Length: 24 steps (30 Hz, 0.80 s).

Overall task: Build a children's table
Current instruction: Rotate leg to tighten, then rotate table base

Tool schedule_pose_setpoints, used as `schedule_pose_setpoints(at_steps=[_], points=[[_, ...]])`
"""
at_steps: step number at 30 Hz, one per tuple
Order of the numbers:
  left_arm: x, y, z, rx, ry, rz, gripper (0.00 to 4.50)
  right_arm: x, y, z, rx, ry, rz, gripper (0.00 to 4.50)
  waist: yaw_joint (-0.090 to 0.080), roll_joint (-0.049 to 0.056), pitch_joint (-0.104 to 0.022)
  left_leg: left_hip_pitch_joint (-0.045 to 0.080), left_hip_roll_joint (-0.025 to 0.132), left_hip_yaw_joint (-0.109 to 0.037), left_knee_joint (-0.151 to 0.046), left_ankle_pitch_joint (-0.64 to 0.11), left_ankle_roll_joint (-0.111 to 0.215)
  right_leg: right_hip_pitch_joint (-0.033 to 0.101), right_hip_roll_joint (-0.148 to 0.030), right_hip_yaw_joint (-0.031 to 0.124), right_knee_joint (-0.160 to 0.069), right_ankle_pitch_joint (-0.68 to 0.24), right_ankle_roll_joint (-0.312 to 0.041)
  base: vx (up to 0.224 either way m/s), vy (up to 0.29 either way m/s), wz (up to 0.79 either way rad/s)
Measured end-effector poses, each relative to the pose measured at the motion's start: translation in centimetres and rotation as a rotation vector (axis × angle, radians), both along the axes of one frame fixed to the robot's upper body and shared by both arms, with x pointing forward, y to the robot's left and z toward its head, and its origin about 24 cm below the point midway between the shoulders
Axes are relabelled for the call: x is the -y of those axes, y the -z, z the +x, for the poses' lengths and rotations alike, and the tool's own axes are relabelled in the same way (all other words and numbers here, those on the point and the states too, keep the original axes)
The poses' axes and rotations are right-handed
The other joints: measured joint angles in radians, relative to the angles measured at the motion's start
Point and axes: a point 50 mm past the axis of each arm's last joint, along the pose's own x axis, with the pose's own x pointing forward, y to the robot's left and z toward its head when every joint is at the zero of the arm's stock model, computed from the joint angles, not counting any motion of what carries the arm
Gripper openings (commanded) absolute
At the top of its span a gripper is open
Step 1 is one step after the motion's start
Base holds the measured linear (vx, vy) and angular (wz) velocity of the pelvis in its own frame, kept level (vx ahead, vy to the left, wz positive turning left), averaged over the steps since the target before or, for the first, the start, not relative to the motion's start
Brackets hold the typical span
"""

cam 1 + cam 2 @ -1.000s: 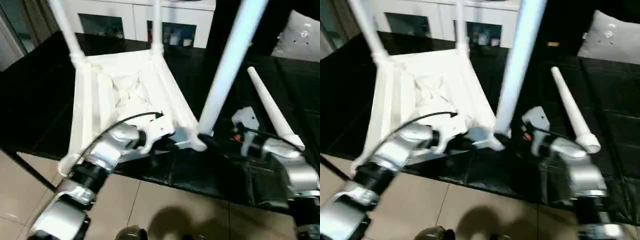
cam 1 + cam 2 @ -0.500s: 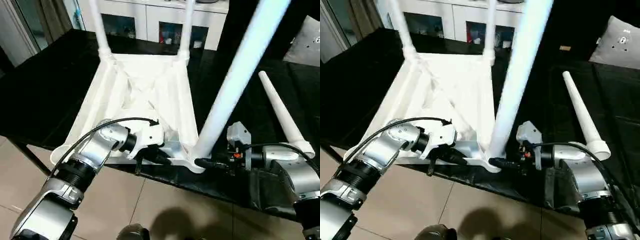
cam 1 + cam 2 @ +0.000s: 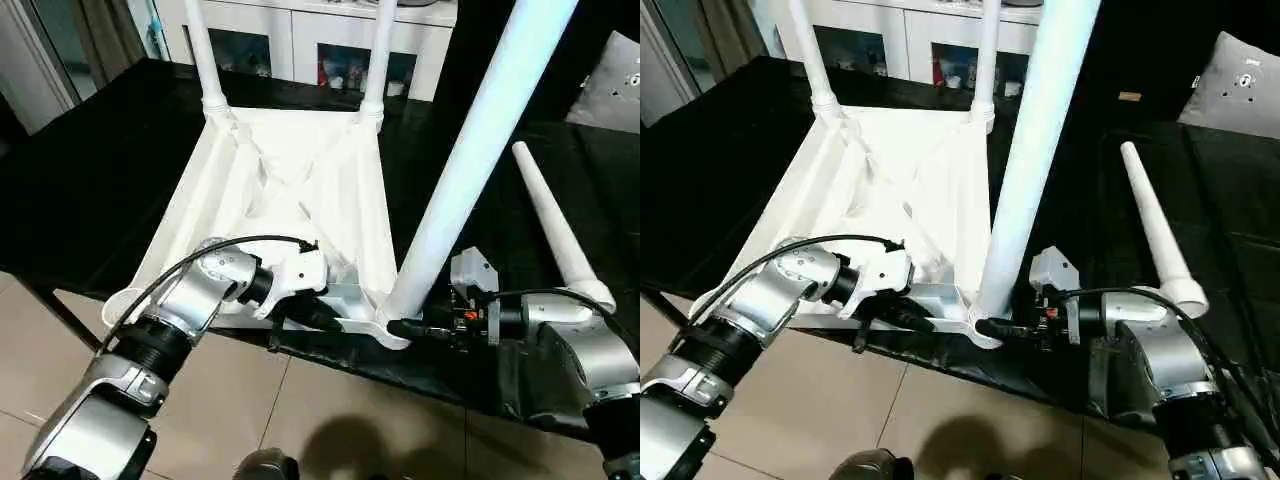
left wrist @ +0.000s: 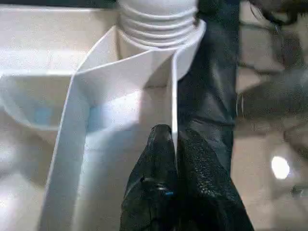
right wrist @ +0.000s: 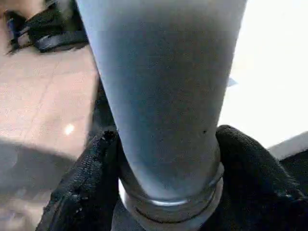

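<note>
Lying upside down on a black tabletop (image 3: 90, 190), the white plastic children's table top (image 3: 290, 190) shows its ribbed underside, w/ 2 tapered white legs (image 3: 205, 60) standing in the far corner sockets. A 3rd tapered white leg (image 3: 470, 150) rises from the near corner socket on the robot's right, and a 4th loose white leg (image 3: 555, 225) lies on the tabletop just beside that corner.

Left gripper (image 4: 174, 144): black fingers pinched together on a thin upright rib of the near edge, steadying the top.

Right gripper (image 5: 166, 144): fingers part-open, cupping the thick base of the 3rd leg, 1 pad (image 5: 84, 178) each side. Contact looks close, but a firm clamp can't be confirmed.

Handling, as a judgement: the plastic looks light, stiff and smooth, so likely slippery. The long leg gives leverage and could tip if taken high up. Best hold is low, near the threaded collar, w/ the top braced by a rib or edge.
</note>
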Motion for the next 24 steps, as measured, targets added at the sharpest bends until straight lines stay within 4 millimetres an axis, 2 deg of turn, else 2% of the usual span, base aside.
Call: schedule_pose_setpoints(at_steps=[3,6,10,14,16,21,24], points=[[0.4,0.0,0.7,-0.008,-0.110,-0.013,0.00,-0.5,0.3,0.8,0.001,0.165,0.031,2.66,-0.022,0.000,0.000,0.001,0.000,0.000,0.000,0.001,-0.001,0.000,0.000,0.000,0.000,0.001,0.001,0.000,0.000,0.00],[1.9,0.0,1.5,-0.017,-0.242,-0.034,0.00,-1.0,0.3,2.1,0.007,0.379,0.051,2.65,-0.059,0.000,0.000,0.001,0.000,0.000,0.001,0.001,-0.001,0.000,0.000,0.000,-0.001,0.002,0.001,0.000,0.000,0.00],[4.2,0.2,2.2,-0.029,-0.374,-0.071,0.00,-1.3,0.2,3.4,0.020,0.589,0.034,2.65,-0.080,0.000,0.000,0.000,0.000,0.000,-0.001,0.001,-0.001,-0.002,0.001,0.000,-0.001,0.001,0.002,0.000,0.000,0.00],[6.7,0.2,2.6,-0.015,-0.486,-0.100,0.00,-1.3,-0.2,4.5,0.026,0.785,0.021,2.65,-0.080,0.000,0.000,-0.001,0.000,0.000,-0.003,0.001,-0.001,-0.002,0.001,0.000,-0.002,0.002,-0.002,0.000,0.000,0.00],[7.6,0.1,2.7,-0.007,-0.511,-0.104,0.00,-1.3,-0.2,4.7,0.025,0.855,0.037,3.21,-0.078,0.001,0.000,-0.001,0.000,0.000,-0.003,0.000,-0.001,-0.003,0.001,0.000,-0.002,0.002,-0.002,0.000,0.000,0.00],[8.0,0.1,2.6,0.015,-0.515,-0.098,0.00,-1.8,-0.1,4.7,0.016,0.914,0.081,3.77,-0.077,0.002,0.000,-0.001,0.000,0.000,-0.006,0.000,0.000,-0.003,0.001,0.000,-0.002,-0.001,-0.003,0.000,0.000,0.00],[8.1,0.1,2.6,0.035,-0.500,-0.091,0.00,-1.8,-0.2,4.6,0.021,0.914,0.091,3.96,-0.075,0.002,0.000,-0.001,0.000,0.000,-0.006,0.000,0.000,-0.003,0.001,0.000,-0.002,-0.001,-0.002,0.000,0.000,0.00]])
